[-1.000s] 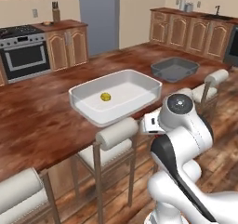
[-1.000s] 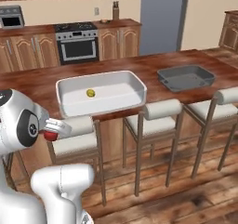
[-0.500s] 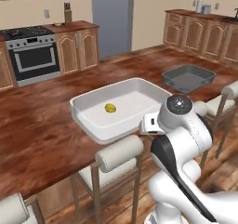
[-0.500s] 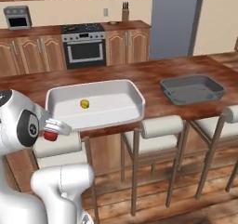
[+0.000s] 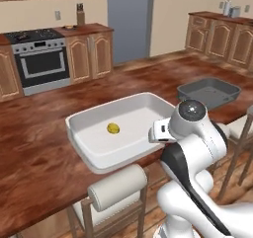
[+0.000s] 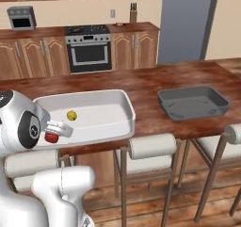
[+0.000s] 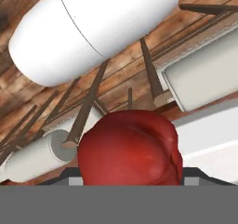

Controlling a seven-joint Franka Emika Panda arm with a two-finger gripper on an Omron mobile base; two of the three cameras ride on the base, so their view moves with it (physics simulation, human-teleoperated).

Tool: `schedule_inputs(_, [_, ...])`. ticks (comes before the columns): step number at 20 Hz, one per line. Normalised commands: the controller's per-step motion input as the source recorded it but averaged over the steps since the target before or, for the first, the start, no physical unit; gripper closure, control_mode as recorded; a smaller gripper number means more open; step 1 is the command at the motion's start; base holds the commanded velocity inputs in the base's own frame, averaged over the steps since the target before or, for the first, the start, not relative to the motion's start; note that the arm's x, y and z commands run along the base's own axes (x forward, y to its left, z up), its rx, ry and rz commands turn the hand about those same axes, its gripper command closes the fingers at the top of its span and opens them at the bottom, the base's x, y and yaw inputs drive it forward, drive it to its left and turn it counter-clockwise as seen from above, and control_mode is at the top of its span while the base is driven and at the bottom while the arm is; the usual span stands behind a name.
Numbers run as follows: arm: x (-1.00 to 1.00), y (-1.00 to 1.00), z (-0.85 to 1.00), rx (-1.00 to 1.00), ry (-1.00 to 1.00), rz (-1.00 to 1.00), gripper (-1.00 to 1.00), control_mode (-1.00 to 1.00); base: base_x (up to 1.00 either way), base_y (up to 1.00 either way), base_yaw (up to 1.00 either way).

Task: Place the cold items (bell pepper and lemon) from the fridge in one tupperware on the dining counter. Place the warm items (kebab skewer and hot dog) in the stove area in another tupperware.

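Hand (image 6: pixel 52 135) gripping red bell pepper (image 7: pixel 130 148), near white tupperware (image 5: pixel 79 133) with lemon (image 5: pixel 113 128); could clip rim, dropping onto counter (image 5: pixel 29 153).

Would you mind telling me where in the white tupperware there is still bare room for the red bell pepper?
The white tupperware holds just the lemon, left of centre in the right base view. Its floor between the lemon and the wall facing the grey tupperware is bare. The claw carries the bell pepper at the near rim beside the stools, where it is bare too.
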Motion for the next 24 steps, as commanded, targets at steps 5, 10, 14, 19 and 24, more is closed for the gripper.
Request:
schedule_inputs(5, [0.00,0.00,0.00,0.00,0.00,0.00,1.00,1.00,0.52,-0.08,0.13])
schedule_inputs(10, [0.26,-0.13,0.17,0.04,0.00,0.07,1.00,-1.00,0.26,-0.15,0.11])
schedule_inputs(14, [0.98,-0.27,0.66,0.14,0.04,0.15,1.00,-1.00,0.00,0.00,0.00])
schedule_inputs(19, [1.00,-0.03,0.36,0.08,0.03,0.08,1.00,-1.00,0.00,0.00,0.00])
schedule_inputs(24, [1.00,0.00,-0.48,0.00,0.02,0.06,1.00,-1.00,0.00,0.00,0.00])
